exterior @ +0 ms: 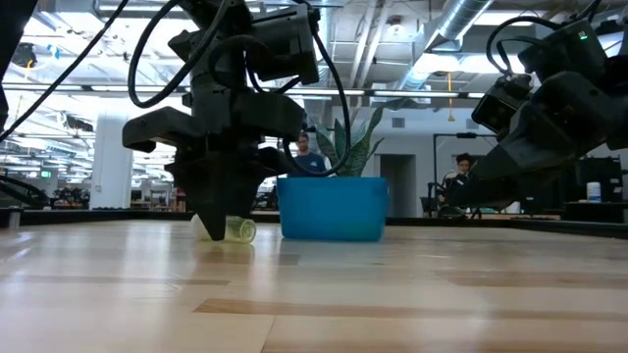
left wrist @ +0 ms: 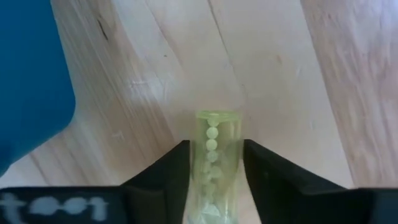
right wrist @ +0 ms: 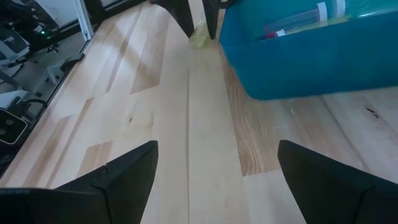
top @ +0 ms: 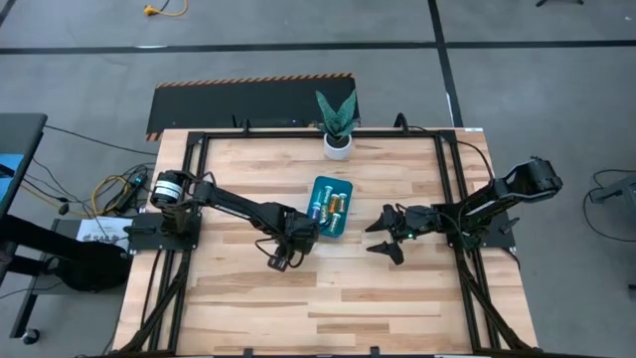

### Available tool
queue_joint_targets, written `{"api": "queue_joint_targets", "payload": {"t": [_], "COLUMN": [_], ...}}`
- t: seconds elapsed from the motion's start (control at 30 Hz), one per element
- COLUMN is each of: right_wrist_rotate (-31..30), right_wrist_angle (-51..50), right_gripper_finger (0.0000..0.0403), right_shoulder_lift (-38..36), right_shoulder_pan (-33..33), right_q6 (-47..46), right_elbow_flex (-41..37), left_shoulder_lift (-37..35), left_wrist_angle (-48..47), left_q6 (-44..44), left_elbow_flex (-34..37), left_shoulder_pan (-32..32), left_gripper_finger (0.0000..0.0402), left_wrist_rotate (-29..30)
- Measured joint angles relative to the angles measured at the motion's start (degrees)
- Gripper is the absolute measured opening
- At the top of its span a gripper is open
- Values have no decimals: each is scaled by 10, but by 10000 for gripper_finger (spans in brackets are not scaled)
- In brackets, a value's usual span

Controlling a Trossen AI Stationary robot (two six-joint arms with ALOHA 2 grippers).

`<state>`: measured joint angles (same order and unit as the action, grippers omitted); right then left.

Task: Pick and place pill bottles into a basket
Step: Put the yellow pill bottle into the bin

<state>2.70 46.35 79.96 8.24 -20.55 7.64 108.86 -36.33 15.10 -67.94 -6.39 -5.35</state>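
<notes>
Two dark fingers (left wrist: 168, 177) of the left gripper (left wrist: 214, 180) are clamped on a yellow-green pill bottle (left wrist: 214, 165), which lies on the wooden table (top: 397, 298) just beside the teal basket (top: 320, 185) (other bottles lie inside it). The right gripper (top: 386, 235) waits nearby, fingers apart.

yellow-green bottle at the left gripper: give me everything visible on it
The yellow-green pill bottle is a small translucent cylinder, plastic by the look, with a column of pale round pills showing through its wall. It lies on its side on the wooden table, just beside the teal basket and outside it. The left gripper is down over it with a dark finger against each side; the bottle rests on the wood, not lifted. Its cap is not clearly visible.
</notes>
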Motion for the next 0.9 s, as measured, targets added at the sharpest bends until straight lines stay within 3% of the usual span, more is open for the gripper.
{"api": "queue_joint_targets", "payload": {"t": [0.23, 0.53, 0.9], "right_wrist_rotate": [0, 0, 2], "right_wrist_angle": [0, 0, 0], "right_gripper_finger": [327, 327, 327], "right_shoulder_lift": [0, 0, 0], "right_shoulder_pan": [0, 0, 0], "right_q6": [-3, -4, -4], "right_elbow_flex": [0, 0, 0], "left_shoulder_lift": [0, 0, 0], "left_wrist_angle": [-4, -62, -148], "left_q6": [0, -2, 28], "left_elbow_flex": [-2, -50, -161], "left_shoulder_pan": [0, -1, -1], "left_gripper_finger": [72, 105, 93], "left_wrist_rotate": [-19, -17, 65]}}
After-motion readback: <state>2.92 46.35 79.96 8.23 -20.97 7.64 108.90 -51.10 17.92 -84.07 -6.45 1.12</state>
